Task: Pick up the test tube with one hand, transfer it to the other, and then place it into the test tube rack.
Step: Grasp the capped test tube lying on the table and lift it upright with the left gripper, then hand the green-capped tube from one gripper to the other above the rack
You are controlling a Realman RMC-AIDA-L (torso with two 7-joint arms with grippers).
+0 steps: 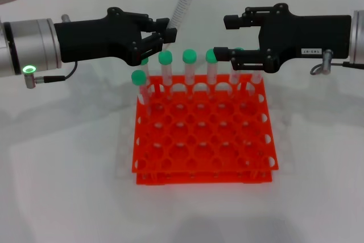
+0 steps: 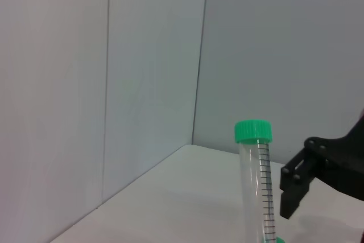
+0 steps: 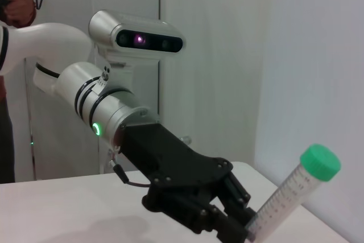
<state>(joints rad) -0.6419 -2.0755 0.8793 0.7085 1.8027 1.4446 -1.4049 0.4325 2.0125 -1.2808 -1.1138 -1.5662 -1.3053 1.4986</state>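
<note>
**Left gripper holds a tube above the rack; right gripper waits open**

The left gripper (image 1: 165, 33) hangs over the far-left part of the white table (image 1: 62, 157), its fingers clamped on the lower end of the test tube (image 1: 185, 1). The tube leans, its green cap pointing up and toward the far edge of the table, well above the rack. In the right wrist view the same gripper (image 3: 239, 226) shows pinching the tube (image 3: 296, 189) near its bottom, with the cap clear of the fingers. In the left wrist view the tube (image 2: 257, 186) rises with its scale marks facing the camera.

The right gripper (image 1: 227, 37) is level with it on the other side, apart from the tube, its 2 fingers spread wide and holding nothing. Its small white label faces the head camera.

The test tube rack (image 1: 205, 140) sits at the middle of the table. Several other green-capped tubes (image 1: 189, 69) stand upright in its far row, with 1 more (image 1: 139, 83) just in front of them by the rack's left edge.
</note>
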